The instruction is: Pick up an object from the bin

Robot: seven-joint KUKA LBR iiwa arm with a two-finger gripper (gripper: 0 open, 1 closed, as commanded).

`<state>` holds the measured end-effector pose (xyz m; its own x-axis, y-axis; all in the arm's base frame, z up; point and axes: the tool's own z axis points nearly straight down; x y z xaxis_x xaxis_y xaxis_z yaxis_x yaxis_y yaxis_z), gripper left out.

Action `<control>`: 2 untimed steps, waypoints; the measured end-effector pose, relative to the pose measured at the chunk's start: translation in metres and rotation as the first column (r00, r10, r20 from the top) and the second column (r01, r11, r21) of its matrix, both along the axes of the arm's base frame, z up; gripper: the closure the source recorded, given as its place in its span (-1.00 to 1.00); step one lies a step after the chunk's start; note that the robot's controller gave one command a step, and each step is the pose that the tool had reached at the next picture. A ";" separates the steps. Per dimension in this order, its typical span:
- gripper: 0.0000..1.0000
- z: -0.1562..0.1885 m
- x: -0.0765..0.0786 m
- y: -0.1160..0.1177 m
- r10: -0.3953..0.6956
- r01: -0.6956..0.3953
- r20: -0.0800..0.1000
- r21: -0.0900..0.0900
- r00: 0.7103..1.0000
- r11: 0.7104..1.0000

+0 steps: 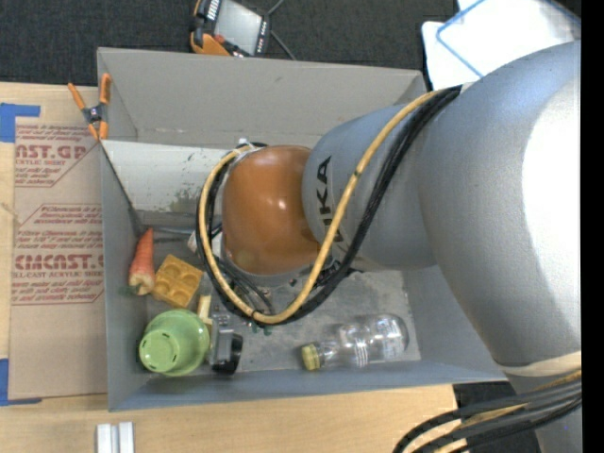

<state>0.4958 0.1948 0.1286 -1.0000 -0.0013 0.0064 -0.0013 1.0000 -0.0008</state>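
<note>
My pincer [225, 345] stood beside the round green plastic cup [175, 343] in the grey metal bin [283, 92], its width untellable because my orange wrist cover [269, 210] masked it.

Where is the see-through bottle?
The clear bottle lies on its side low in the camera view, by the near wall of the bin, right of the round green thing.

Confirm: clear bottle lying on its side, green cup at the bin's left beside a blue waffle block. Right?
Wrong colour: the waffle block is yellow-orange, not blue, per the camera view. The clear bottle does lie on its side, and the green cup sits at the left of the bin beside the block.
</note>
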 end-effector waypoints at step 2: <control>-1.00 -0.058 -0.010 0.042 -0.092 0.092 0.010 0.004 0.996 0.996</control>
